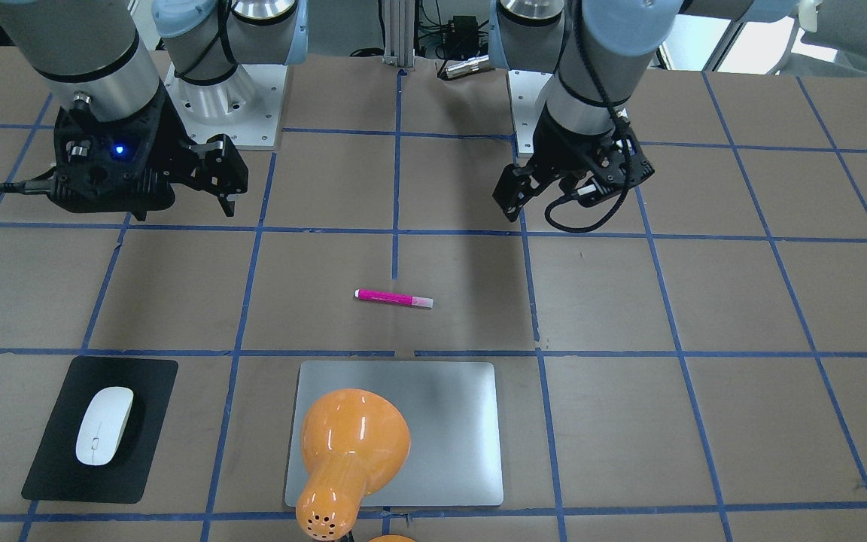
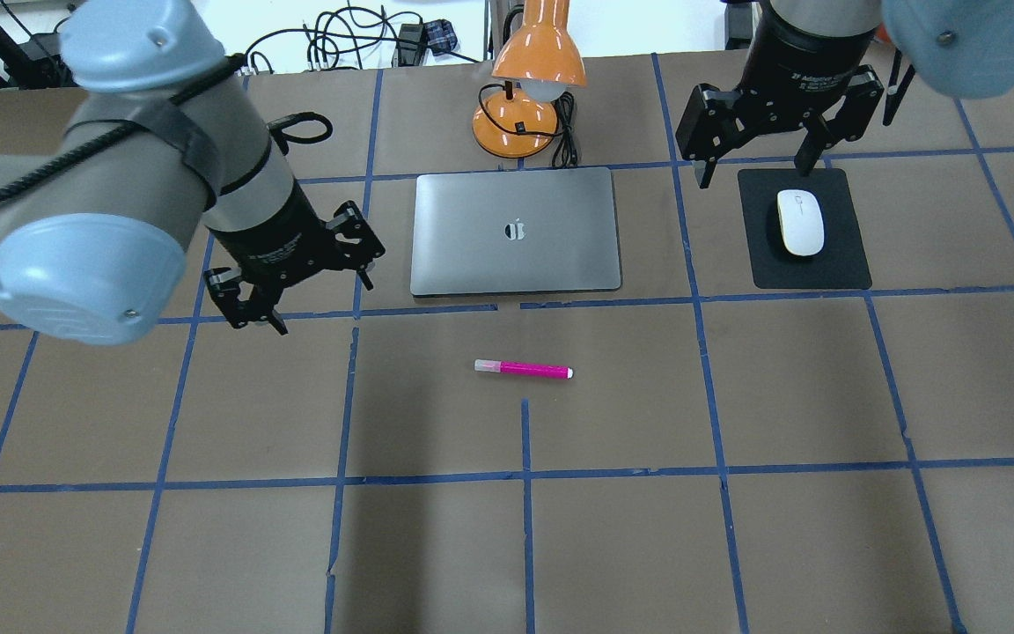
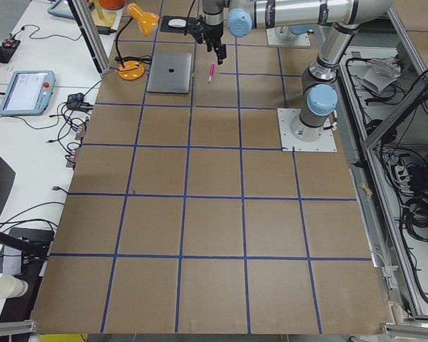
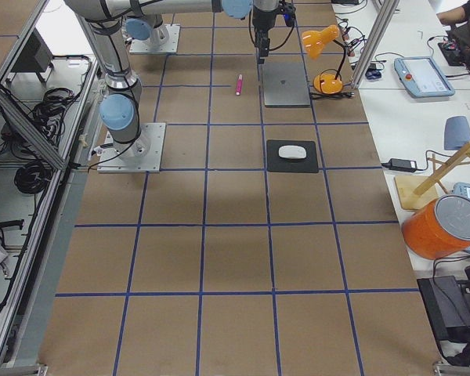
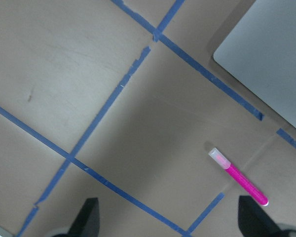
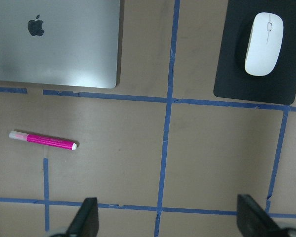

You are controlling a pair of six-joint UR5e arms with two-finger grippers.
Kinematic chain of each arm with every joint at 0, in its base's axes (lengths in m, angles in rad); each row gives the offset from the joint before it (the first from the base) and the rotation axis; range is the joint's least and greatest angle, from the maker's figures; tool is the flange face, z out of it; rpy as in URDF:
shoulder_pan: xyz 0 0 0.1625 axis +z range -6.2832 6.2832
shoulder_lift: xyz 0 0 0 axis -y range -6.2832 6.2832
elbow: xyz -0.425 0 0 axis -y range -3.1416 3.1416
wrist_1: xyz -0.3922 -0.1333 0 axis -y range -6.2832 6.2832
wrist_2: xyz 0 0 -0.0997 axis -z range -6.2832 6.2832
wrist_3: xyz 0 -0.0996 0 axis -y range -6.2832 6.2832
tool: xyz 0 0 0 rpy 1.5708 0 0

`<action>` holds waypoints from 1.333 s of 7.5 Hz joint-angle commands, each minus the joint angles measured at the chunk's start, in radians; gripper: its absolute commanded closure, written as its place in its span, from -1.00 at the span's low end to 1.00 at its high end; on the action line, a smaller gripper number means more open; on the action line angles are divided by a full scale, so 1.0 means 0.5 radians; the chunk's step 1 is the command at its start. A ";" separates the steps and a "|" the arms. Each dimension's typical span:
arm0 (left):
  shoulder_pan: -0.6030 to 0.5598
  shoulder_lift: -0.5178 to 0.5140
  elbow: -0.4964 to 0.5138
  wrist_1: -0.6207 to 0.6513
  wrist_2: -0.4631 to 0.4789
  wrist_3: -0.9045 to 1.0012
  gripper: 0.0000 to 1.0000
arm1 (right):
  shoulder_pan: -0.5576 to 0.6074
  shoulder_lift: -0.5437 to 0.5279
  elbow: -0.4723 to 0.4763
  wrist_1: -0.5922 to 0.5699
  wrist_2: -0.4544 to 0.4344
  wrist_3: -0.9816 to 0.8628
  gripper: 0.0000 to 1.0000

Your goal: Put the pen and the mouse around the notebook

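Counted in the overhead view: one pen [image 2: 523,369], one mouse [image 2: 800,223], one notebook [image 2: 516,231], one mat [image 2: 841,264], one lamp [image 2: 539,53], two grippers; the pen, a slim magenta cylinder with a pale cap, is laid flat at centre, below the notebook, not touching; the smooth white oval mouse is set on the matte black mat, upper right; the notebook is flat silver metal with rounded corners, upper centre; the lamp is glossy orange; left gripper [image 2: 326,306] and right gripper [image 2: 753,174] are both spread, nothing held.
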 commanded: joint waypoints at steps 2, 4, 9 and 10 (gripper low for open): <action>0.164 -0.031 0.319 -0.120 0.081 0.986 -1.00 | -0.007 0.008 0.014 -0.102 -0.026 0.032 -1.00; 0.143 -0.072 0.387 -0.200 0.066 1.002 -1.00 | -0.010 0.008 0.017 -0.105 -0.026 0.032 -1.00; 0.143 -0.087 0.412 -0.197 0.059 1.002 -1.00 | -0.007 0.011 0.017 -0.111 -0.004 0.032 -1.00; 0.143 -0.087 0.412 -0.197 0.059 1.002 -1.00 | -0.010 0.008 0.017 -0.111 -0.004 0.032 -1.00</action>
